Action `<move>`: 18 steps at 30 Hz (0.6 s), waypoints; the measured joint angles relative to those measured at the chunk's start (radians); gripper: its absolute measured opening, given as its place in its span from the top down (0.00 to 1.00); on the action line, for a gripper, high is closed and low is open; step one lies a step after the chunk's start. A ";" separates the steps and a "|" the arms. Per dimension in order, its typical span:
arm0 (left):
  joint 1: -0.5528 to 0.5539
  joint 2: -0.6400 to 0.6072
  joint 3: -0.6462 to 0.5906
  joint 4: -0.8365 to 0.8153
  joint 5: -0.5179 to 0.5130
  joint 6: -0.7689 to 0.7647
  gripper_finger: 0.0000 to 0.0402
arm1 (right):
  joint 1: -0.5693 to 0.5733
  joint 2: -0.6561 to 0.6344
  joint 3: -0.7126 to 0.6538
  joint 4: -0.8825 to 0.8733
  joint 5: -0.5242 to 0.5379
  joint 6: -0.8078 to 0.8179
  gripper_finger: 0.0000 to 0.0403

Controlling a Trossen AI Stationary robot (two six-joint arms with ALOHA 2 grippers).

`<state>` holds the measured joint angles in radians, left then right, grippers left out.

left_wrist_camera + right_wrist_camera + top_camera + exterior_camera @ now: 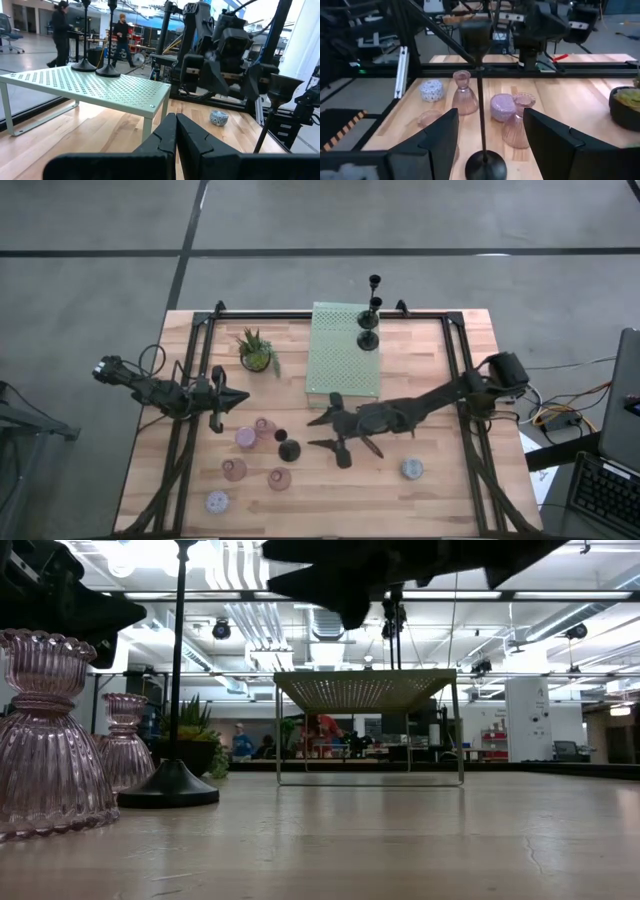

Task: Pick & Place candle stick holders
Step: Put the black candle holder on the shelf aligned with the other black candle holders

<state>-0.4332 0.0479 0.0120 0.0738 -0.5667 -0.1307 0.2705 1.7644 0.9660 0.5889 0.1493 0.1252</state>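
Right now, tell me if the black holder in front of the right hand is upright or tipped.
Upright. The black holder stands on its round base, stem vertical, in front of the open right hand's fingers, which are not touching it.

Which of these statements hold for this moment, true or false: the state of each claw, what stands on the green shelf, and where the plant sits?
1. The right claw is open, with a black candle holder standing in front of its fingers. True.
2. The left claw is wide open. False: its fingers are shut together and it holds nothing.
3. Black candle holders stand on the green perforated shelf. True.
4. The potted plant stands on top of the shelf. False: it stands on the table beside the shelf.
5. The right claw has lifted a pink glass holder. False: the pink holders stand on the table.
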 joint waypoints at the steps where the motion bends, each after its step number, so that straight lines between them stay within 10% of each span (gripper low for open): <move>1: 0.000 0.000 0.000 0.000 0.000 0.000 0.97 | -0.001 0.023 0.021 -0.006 0.000 0.002 0.47; 18: 0.000 0.000 0.000 0.000 0.000 0.000 0.97 | -0.012 0.225 0.267 -0.068 -0.002 -0.018 0.48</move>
<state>-0.4335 0.0483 0.0120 0.0738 -0.5663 -0.1308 0.2588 1.9895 1.2330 0.5211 0.1478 0.1068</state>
